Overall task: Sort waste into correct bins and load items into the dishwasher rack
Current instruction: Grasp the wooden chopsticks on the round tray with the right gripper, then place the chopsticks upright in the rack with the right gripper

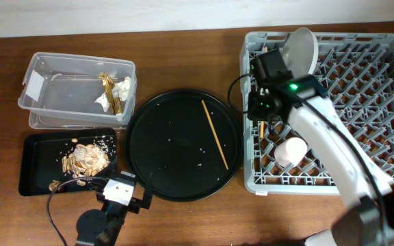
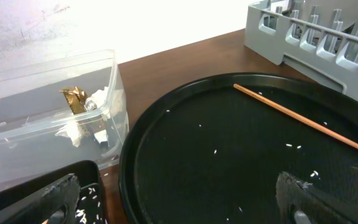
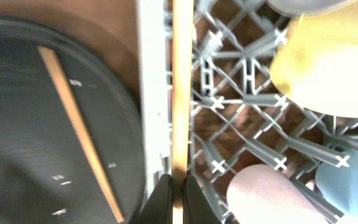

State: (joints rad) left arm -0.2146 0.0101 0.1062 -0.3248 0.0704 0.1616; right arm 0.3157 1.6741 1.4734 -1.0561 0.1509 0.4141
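Observation:
My right gripper [image 3: 178, 196] is shut on a wooden chopstick [image 3: 181, 93] and holds it over the left edge of the grey dishwasher rack [image 1: 382, 102]; the gripper also shows in the overhead view [image 1: 260, 121]. The other chopstick [image 1: 215, 134] lies on the large round black tray [image 1: 183, 145]. In the rack are the grey plate [image 1: 301, 49], yellow bowl [image 3: 328, 59], pink cup [image 3: 263, 193] and blue cup [image 3: 353, 183]. My left gripper [image 2: 179, 199] is open and empty at the tray's near edge. Tissue [image 1: 122, 87] and gold wrapper [image 1: 108, 87] lie in the clear tub [image 1: 46, 82]. Food scraps [image 1: 84, 158] lie in the shallow black tray [image 1: 33, 167].
The round tray sits between the bins on the left and the rack on the right, with white rice grains [image 2: 291, 146] scattered on it. The brown table runs to a white wall at the back.

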